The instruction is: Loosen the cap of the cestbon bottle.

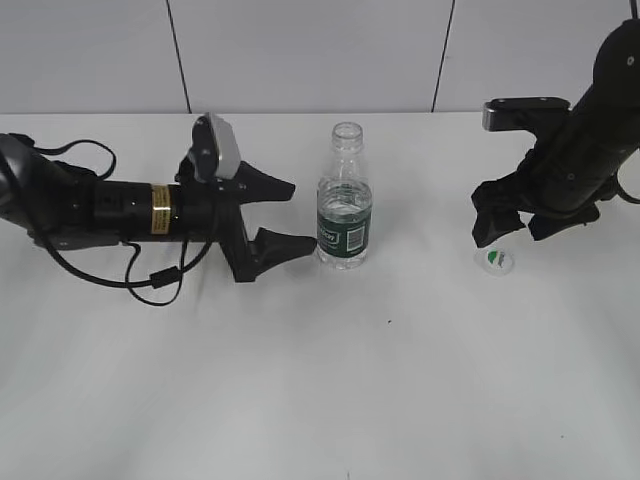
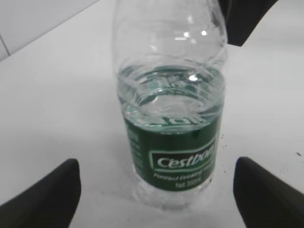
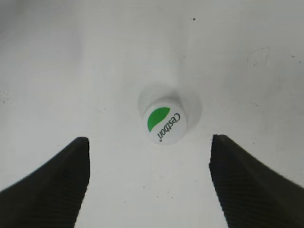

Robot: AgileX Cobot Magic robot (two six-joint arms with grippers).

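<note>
Standing upright on the table, the bottle has an uncapped neck. My left gripper lies level just left of the bottle, jaws spread wide with nothing between them, its lower fingertip close to the bottle's label. The cap sits on the table well right of the bottle. My right gripper hangs above the cap, jaws wide apart, clear of it.

We see a clear cestbon bottle with dark green, white-printed label, and a white cap with a green patch.
</note>
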